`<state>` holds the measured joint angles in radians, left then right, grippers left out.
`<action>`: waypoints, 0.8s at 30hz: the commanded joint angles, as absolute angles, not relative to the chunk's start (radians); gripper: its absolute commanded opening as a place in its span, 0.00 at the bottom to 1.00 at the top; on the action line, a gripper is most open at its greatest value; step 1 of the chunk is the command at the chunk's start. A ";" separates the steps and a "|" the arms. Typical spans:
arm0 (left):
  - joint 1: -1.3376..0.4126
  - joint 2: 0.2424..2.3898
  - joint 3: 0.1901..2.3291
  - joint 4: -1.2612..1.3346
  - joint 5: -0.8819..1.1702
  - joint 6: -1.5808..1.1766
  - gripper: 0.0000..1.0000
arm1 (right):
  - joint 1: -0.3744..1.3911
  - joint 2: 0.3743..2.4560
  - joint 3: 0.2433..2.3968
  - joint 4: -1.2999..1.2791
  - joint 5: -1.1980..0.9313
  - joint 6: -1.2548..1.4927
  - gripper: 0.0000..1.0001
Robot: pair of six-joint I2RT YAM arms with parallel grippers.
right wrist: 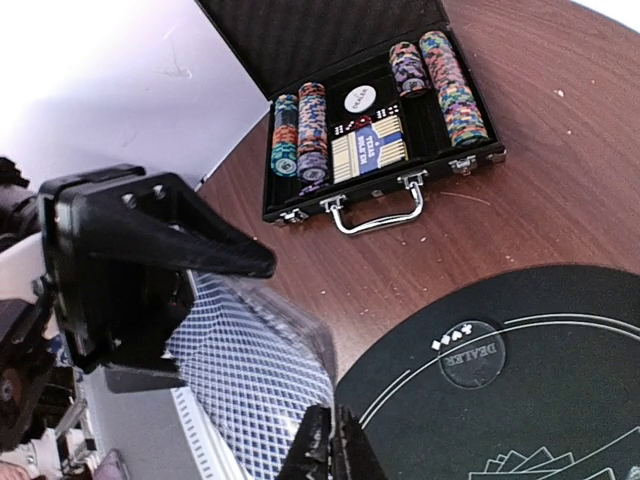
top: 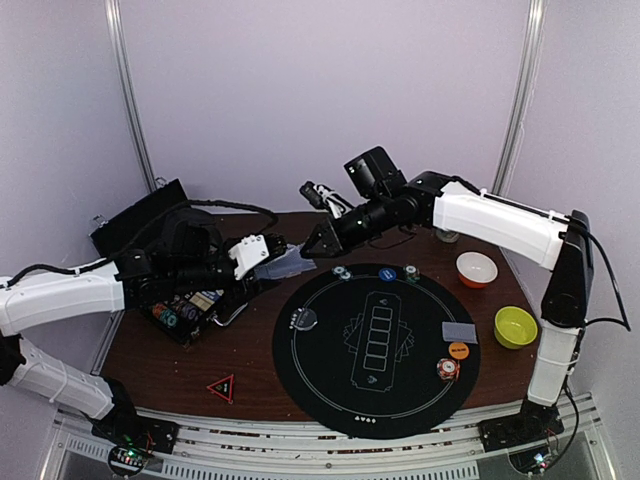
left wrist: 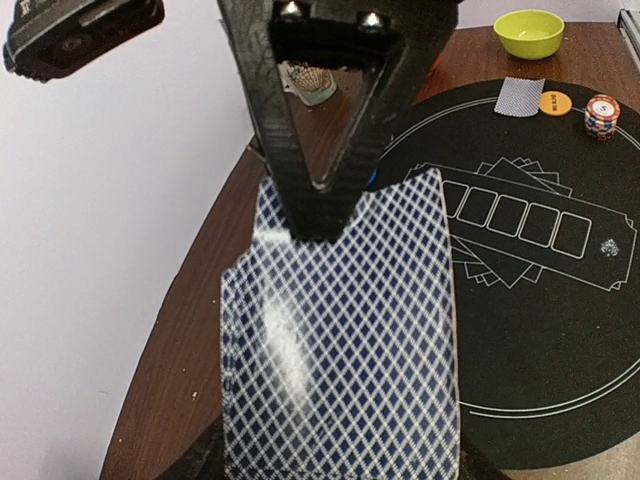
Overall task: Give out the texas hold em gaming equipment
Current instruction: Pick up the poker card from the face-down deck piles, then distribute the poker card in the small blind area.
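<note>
My left gripper [top: 262, 255] is shut on a deck of blue-backed playing cards [top: 283, 266] and holds it above the table's back left. In the left wrist view the deck [left wrist: 340, 330] fills the middle. My right gripper [top: 318, 245] is shut and pinches the far edge of the top card [right wrist: 255, 375]; its black fingers [left wrist: 320, 150] stand over the deck's far end. A single card [top: 459, 332], an orange button [top: 458, 350] and a chip stack [top: 449, 369] lie on the right of the black round mat [top: 375, 400]. A clear dealer button [top: 303, 319] lies on its left.
An open black case [right wrist: 370, 120] with chip rows stands on the table at the left. Two chips [top: 342, 272], [top: 411, 273] and a blue button [top: 387, 274] lie at the mat's far edge. An orange bowl [top: 476, 268] and a green bowl [top: 515, 326] stand at the right. A patterned mug [left wrist: 310, 82] stands at the back.
</note>
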<state>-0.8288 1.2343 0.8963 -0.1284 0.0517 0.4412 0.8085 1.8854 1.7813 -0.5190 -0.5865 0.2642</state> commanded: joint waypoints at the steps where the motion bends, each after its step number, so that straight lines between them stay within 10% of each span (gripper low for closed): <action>1: -0.823 1.236 0.926 -0.061 0.054 0.450 0.56 | 0.809 1.851 1.834 -0.600 -0.566 0.246 0.03; 24: -0.822 1.246 0.930 -0.075 0.062 0.442 0.56 | 0.556 1.735 1.819 -0.483 -0.465 0.310 0.00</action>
<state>-0.8261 1.2476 0.8963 -0.1223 0.0494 0.4408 0.6025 1.7500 1.9530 -0.6327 -0.6079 0.2295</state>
